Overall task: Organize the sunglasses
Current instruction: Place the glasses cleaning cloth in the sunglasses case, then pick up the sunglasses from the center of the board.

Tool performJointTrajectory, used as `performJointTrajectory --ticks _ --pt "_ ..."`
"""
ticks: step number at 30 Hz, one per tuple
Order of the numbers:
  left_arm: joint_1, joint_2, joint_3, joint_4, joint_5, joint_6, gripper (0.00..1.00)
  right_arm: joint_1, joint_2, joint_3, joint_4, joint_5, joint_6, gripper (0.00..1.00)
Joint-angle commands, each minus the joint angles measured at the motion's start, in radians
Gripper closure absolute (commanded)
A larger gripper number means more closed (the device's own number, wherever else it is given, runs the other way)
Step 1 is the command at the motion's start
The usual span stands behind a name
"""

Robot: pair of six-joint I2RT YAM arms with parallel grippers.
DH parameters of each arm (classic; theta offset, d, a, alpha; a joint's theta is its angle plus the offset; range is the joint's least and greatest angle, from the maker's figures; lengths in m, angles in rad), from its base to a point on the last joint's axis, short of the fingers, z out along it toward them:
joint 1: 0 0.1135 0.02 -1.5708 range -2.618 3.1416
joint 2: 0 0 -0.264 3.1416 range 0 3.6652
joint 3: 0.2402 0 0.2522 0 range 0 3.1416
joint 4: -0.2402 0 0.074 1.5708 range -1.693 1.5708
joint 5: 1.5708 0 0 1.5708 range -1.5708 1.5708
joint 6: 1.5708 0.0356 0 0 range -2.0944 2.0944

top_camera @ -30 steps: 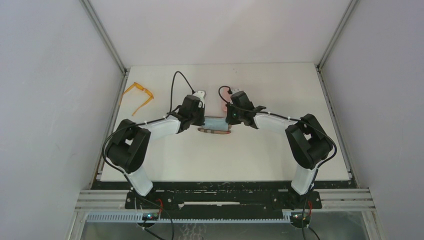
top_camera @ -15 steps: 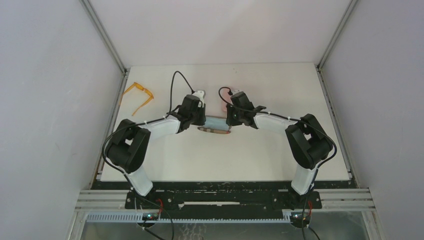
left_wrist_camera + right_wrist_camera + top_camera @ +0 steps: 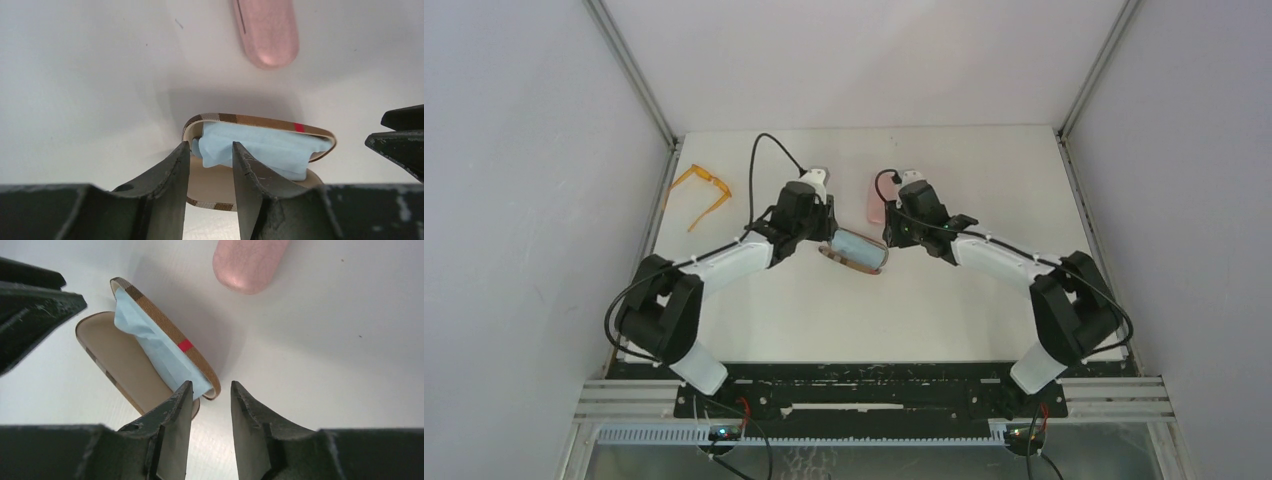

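Thin translucent orange-framed sunglasses [image 3: 707, 180] lie arms unfolded at the far left of the white table [image 3: 984, 180], well apart from both arms. Black pair: not in view.

Brown plaid hard case [image 3: 260, 122] sits open mid-table, with a light-blue cloth [image 3: 260, 150] bunched against its raised lid. Pink oblong case [image 3: 267, 30] lies closed just beyond.

Left gripper [image 3: 210, 150] is at the case's left end, jaws narrowly parted and empty. Right gripper [image 3: 211, 387] is at its right end, the same.

Judgement: 1 case opened, 0 pairs stowed. Most work remains.
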Motion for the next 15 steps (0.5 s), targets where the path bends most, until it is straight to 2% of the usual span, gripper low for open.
performJointTrajectory --ticks 1,7,15 --pt "0.007 -0.107 -0.010 0.000 0.003 -0.014 0.58 -0.002 -0.124 -0.050 0.013 0.053 -0.037 0.65" --pt "0.007 -0.232 -0.097 -0.037 -0.063 -0.064 0.57 -0.001 -0.276 -0.149 -0.005 0.097 -0.057 0.53" --pt "0.010 -0.432 -0.213 -0.163 -0.183 -0.136 0.54 -0.004 -0.501 -0.274 -0.069 0.120 0.027 0.49"
